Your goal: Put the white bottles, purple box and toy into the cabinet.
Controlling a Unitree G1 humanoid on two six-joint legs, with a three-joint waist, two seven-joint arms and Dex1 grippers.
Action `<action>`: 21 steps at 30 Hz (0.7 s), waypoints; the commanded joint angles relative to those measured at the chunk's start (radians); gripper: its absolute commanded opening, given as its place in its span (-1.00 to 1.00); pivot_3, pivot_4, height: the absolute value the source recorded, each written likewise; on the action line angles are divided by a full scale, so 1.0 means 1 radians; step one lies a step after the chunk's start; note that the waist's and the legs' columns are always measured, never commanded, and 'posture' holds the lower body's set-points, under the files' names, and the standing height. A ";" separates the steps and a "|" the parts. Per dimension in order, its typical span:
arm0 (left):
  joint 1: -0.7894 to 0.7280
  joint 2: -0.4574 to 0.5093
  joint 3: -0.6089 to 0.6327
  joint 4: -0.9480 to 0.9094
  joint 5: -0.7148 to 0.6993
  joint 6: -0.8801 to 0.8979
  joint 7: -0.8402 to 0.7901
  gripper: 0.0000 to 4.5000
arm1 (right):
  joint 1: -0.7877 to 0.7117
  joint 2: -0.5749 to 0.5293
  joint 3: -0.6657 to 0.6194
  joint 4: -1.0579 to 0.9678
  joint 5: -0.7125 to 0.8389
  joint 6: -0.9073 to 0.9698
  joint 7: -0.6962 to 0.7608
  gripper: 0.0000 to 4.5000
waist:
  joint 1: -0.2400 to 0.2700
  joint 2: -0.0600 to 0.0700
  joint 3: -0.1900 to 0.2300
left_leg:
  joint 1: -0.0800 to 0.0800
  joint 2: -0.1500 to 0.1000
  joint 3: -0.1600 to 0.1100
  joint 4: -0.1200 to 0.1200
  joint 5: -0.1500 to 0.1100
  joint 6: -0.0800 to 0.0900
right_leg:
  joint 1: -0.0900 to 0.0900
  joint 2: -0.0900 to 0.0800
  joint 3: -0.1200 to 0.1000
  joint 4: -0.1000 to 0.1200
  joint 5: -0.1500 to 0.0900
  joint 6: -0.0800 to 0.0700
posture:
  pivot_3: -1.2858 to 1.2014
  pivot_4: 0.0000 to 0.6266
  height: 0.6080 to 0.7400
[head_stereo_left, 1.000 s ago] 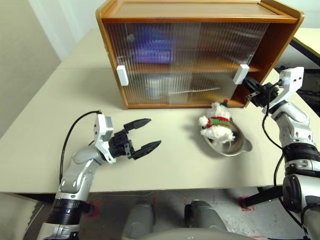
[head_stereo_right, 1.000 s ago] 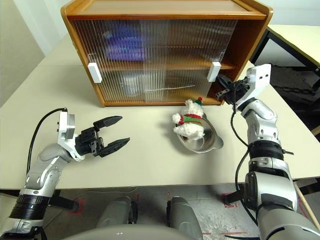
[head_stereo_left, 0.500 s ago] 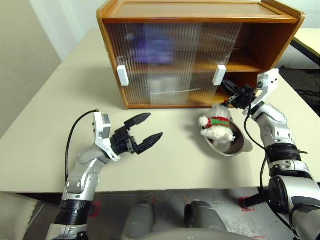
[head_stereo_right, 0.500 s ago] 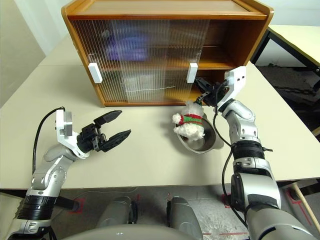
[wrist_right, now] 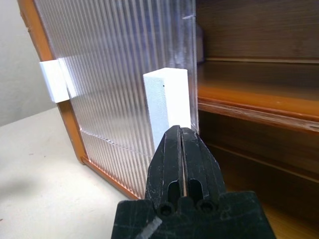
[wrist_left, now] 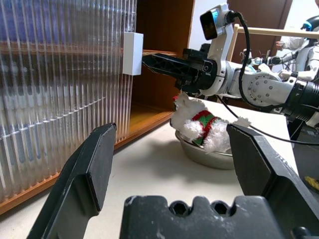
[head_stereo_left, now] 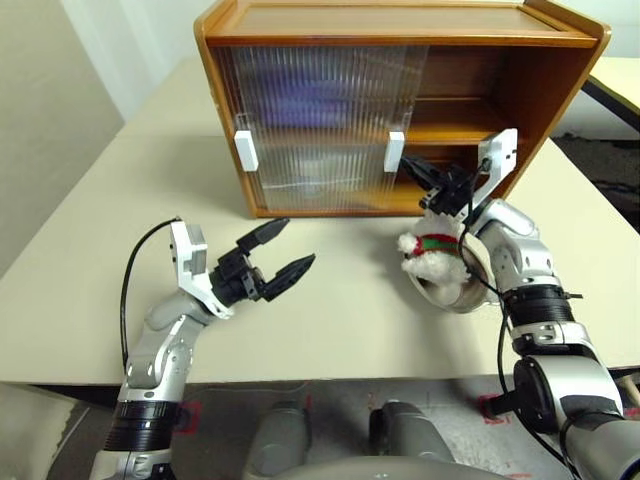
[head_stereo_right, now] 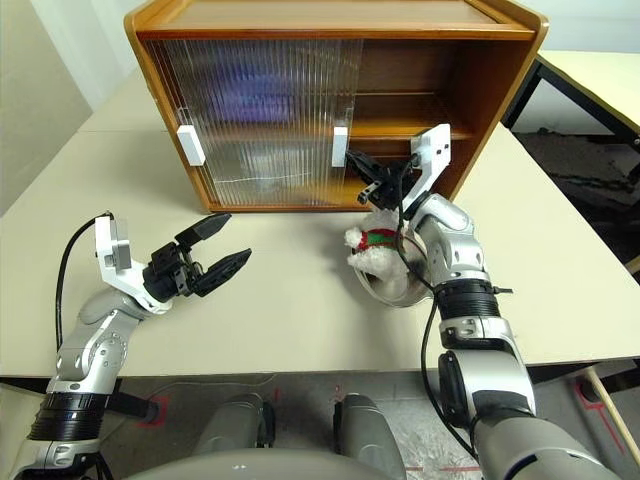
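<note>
The cabinet (head_stereo_left: 400, 20) stands at the back of the table, its right half uncovered. My right gripper (head_stereo_left: 412, 163) is shut, its tips against the white handle (wrist_right: 167, 107) of the ribbed right door. That door overlaps the left one. The toy (head_stereo_left: 432, 252), a white bear with a red-green scarf, lies just below my right gripper. Behind the ribbed doors, on the upper shelf, the purple box (head_stereo_left: 300, 100) shows as a blur. The doors hide the white bottles. My left gripper (head_stereo_left: 297, 243) hovers open over the table at front left, holding nothing.
The toy rests in a shiny steel bowl (head_stereo_left: 470, 295) in front of the cabinet's open side. The left door's white handle (head_stereo_left: 243, 151) sits near the cabinet's left edge. Another table (head_stereo_left: 620, 75) stands at back right. The table's front edge runs just beneath my arms.
My right gripper has moved left with the door handle, and the right door has slid left, uncovering the cabinet's right half. The left gripper has stayed almost where it was.
</note>
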 commanded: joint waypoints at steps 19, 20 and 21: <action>-0.013 -0.002 -0.025 0.012 0.018 -0.016 -0.019 1.00 | 0.111 -0.301 -0.055 -0.204 0.085 0.290 0.114 0.80 | 0.025 0.000 0.000 | -0.002 0.000 0.000 0.000 0.000 0.000 | 0.000 0.000 0.000 -0.003 -0.002 0.000 | 0.18 -1.00 1.00; -0.016 -0.003 -0.026 0.015 0.019 -0.017 -0.022 1.00 | 0.121 -0.342 -0.065 -0.236 0.107 0.363 0.125 0.95 | 0.026 0.000 0.000 | -0.002 0.000 0.000 0.000 0.000 0.000 | 0.000 0.000 0.000 -0.004 -0.002 0.000 | 0.18 -1.00 1.00; -0.017 -0.003 -0.028 0.016 0.020 -0.018 -0.023 1.00 | 0.128 -0.369 -0.071 -0.259 0.124 0.414 0.130 0.98 | 0.027 0.000 0.000 | -0.002 0.000 0.000 0.000 0.000 0.000 | 0.000 0.000 0.000 -0.004 -0.002 0.000 | 0.18 -1.00 1.00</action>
